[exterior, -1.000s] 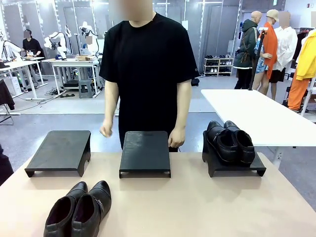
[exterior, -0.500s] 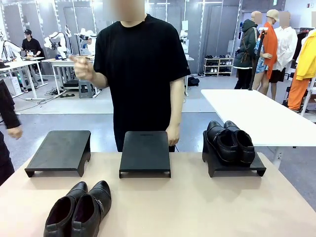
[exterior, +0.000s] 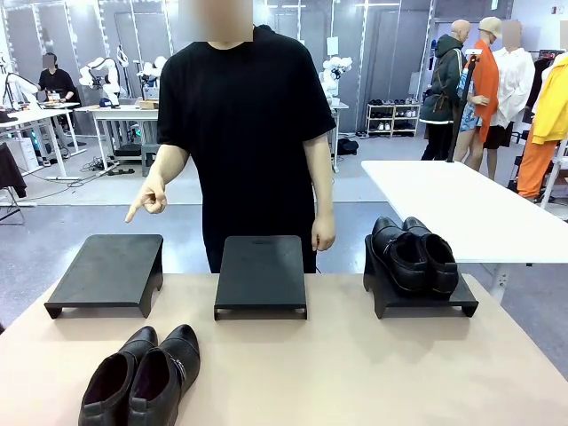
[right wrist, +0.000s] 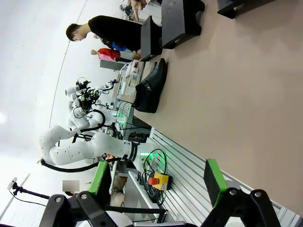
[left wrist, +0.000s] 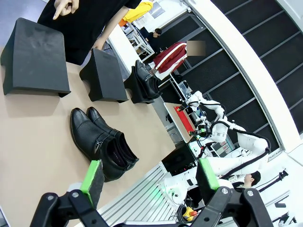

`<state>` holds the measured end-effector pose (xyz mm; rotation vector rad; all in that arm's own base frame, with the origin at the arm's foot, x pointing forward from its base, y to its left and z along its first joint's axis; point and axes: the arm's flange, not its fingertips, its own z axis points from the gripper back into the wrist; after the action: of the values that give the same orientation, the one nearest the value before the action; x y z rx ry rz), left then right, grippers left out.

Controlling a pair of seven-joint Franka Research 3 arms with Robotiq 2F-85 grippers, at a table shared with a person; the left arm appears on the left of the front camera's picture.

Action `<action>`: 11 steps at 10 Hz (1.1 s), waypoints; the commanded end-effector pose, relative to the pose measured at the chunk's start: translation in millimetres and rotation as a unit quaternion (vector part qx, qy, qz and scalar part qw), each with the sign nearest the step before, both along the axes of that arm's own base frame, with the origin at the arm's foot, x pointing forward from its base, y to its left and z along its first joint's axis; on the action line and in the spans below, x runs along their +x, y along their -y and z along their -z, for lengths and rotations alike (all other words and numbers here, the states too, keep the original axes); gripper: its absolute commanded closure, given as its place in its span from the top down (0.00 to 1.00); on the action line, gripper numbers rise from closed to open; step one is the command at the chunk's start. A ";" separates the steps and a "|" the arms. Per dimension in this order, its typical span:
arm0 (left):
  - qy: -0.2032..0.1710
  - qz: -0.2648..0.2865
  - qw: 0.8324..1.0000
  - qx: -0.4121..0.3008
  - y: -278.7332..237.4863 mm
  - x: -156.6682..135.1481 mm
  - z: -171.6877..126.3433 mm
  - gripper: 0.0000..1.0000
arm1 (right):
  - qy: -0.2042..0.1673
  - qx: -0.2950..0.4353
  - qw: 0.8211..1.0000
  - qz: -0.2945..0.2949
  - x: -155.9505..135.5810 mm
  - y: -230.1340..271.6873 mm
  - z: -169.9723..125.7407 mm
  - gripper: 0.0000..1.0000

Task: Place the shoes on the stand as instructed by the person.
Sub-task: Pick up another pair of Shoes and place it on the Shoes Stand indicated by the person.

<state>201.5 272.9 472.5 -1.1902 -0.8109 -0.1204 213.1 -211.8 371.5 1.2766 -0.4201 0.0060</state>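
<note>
Person in black T-shirt (exterior: 248,133) at far side of beige counter (exterior: 355,373). One hand (exterior: 149,199) points index finger down toward left matte black sloped stand (exterior: 108,273). Glossy black leather shoe pair (exterior: 414,256) sits on right stand (exterior: 444,303); second pair (exterior: 142,374) on counter, near left.

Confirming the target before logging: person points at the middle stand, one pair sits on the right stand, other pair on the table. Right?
No: front view shows the person's hand aimed at the left stand instead. The rest holds.

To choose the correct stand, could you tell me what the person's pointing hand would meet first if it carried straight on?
Probably the empty left-hand stand: the pointing hand aims down at it, though depth is hard to judge.
</note>
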 end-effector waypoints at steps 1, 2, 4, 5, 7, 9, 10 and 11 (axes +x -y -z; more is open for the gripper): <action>0.010 0.006 1.000 -0.001 -2.1 -1.4 -1.6 1.00 | 0.009 0.004 1.000 0.003 -0.9 -1.3 -3.9 1.00; 0.010 0.006 1.000 -0.001 -2.1 -1.4 -1.6 1.00 | 0.009 0.004 1.000 0.003 -0.9 -1.3 -3.9 1.00; 0.010 0.006 1.000 -0.001 -2.1 -1.4 -1.6 1.00 | 0.009 0.004 1.000 0.003 -0.9 -1.3 -3.9 1.00; 0.010 0.006 1.000 -0.001 -2.1 -1.4 -1.6 1.00 | 0.009 0.004 1.000 0.003 -0.9 -1.3 -3.9 1.00; 0.010 0.006 1.000 -0.001 -2.1 -1.4 -1.6 1.00 | 0.009 0.004 1.000 0.003 -0.9 -1.3 -3.9 1.00; -0.006 0.009 1.000 0.001 8.1 2.7 -10.0 1.00 | 0.009 0.004 1.000 0.003 -0.9 -1.3 -3.9 1.00; -0.064 -0.030 0.997 0.038 19.9 10.6 -18.4 1.00 | 0.009 0.004 1.000 0.003 -0.9 -1.3 -3.9 1.00; -0.100 -0.016 0.992 0.072 45.3 16.0 -36.9 1.00 | 0.009 0.004 1.000 0.003 -0.9 -1.3 -3.9 1.00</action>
<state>216.5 258.7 489.8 -1.1126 -0.7329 -0.0719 213.1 -211.8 371.5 1.2767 -0.4197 0.0062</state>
